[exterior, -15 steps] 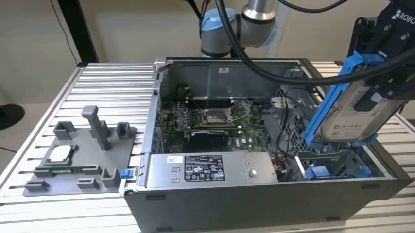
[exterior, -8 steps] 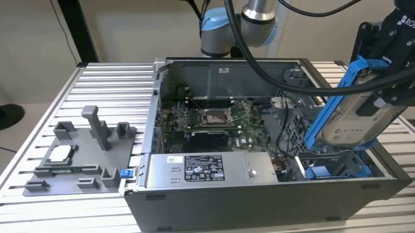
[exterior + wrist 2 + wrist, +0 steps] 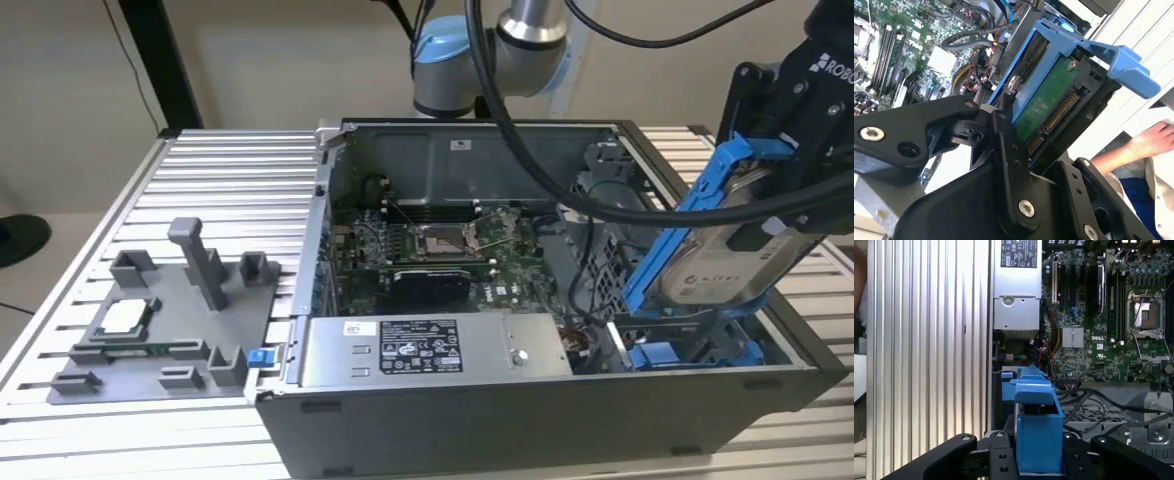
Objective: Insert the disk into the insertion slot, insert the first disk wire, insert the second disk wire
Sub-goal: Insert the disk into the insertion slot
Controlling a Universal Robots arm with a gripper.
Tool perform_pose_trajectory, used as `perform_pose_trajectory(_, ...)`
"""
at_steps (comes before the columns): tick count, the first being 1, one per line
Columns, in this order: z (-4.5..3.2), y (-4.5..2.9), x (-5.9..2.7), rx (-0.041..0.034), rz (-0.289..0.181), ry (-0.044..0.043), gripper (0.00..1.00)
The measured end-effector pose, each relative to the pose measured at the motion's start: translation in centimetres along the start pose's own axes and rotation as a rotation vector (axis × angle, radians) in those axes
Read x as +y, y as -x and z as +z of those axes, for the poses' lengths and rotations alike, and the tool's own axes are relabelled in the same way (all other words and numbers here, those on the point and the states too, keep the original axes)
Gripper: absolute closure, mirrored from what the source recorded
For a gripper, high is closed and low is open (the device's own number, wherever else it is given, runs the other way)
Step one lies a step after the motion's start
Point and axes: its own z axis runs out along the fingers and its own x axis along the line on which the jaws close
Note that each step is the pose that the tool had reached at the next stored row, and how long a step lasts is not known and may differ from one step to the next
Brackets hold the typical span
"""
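Here's the bench: a ribbed aluminium table [image 3: 227, 170] in front of a plain beige wall [image 3: 267, 60], with an open computer case [image 3: 534, 420] lying on it, its insides facing up. In the exterior view the arm [image 3: 494, 50] rises behind the case and black cables [image 3: 534, 150] loop across it. On the exterior view's left a grey fixture tray [image 3: 147, 340] sits on the table, well apart from the action. Inside the case are the green motherboard [image 3: 441, 250] and the grey power-supply box [image 3: 427, 350] along the near wall. On the exterior view's right, the gripper [image 3: 781, 170] has its fingers [image 3: 1006, 165] clamped on the disk [image 3: 714, 265]. The disk is tilted steeply in its blue carrier [image 3: 1036, 430], above the case's corner. Its lower end hangs close over the insertion slot [image 3: 681, 352]; I can't tell whether they touch. In the second wrist view a person's hand [image 3: 1149, 140] rests beyond the case.
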Motion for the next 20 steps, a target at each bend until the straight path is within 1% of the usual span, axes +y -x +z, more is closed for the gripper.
perform_pose_trajectory(4, 0.72, -0.02, -0.06, -0.0052, -0.002, 0.0, 1.0)
perform_pose_trajectory(7, 1.07, -0.02, -0.09, -0.0083, -0.002, 0.0, 1.0)
perform_pose_trajectory(14, 1.24, -0.03, -0.1, -0.0069, -0.002, 0.0, 1.0)
perform_pose_trajectory(20, 1.51, -0.03, -0.12, -0.0092, -0.002, 0.0001, 1.0)
